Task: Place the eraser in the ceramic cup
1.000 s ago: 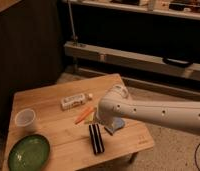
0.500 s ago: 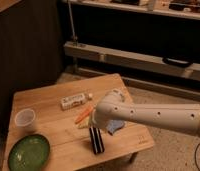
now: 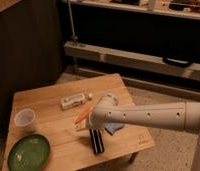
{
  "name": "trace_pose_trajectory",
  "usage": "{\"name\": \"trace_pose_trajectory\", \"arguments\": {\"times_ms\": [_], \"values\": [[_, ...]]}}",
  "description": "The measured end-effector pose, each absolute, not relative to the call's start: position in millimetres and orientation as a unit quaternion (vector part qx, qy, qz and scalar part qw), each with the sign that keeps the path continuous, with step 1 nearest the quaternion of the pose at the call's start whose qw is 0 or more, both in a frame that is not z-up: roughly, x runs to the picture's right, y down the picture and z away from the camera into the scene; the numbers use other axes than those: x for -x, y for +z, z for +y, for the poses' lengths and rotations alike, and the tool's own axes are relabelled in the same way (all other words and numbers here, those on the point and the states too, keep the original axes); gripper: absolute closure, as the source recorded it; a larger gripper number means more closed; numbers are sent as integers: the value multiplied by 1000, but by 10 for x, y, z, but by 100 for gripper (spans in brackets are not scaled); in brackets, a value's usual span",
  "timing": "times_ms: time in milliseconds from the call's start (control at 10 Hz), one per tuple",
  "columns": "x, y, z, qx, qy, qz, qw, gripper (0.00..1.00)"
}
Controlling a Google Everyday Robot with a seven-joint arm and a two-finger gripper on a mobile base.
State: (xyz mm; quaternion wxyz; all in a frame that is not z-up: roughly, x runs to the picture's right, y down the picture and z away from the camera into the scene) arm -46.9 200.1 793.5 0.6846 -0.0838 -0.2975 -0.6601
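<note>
Lying flat on the wooden table (image 3: 48, 96), the eraser (image 3: 97, 142) sits close to the front edge. Its long axis runs from that edge back toward the middle of the top, only slightly tilted. Its far end disappears under the rounded end of the white arm (image 3: 143, 116), which reaches in from the right.

The gripper (image 3: 94, 130) hangs from that end straight above the eraser's far end. It is pale against the dark block, but whether its tips touch the block cannot be made out. The fingers are spread wide and hold nothing, since the eraser rests on the wood. The block thus lies directly below the fingers and stretches from them toward the front edge. For a grasp they would have to straddle its narrow width, across the long axis, probably nearer its middle.

A carrot (image 3: 83, 114) lies just behind the eraser and a blue pad (image 3: 114, 128) just to its right, both close enough to be nudged. Farther behind is a white bottle (image 3: 73, 101). The cup (image 3: 25, 119) stands upright well to the eraser's left, with a green plate (image 3: 28, 152) in front of it. The carry would therefore run leftward, and the long block would likely have to go in on end.
</note>
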Motion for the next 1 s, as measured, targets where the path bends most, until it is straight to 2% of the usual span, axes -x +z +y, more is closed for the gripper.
{"name": "trace_pose_trajectory", "arguments": {"times_ms": [300, 800, 900, 1000], "values": [[514, 8133, 1936, 91, -672, -291, 675, 20], [493, 8396, 2126, 121, -683, -303, 653, 21], [484, 8390, 2118, 121, -682, -303, 655, 27], [475, 8380, 2117, 123, -681, -303, 655, 38]]}}
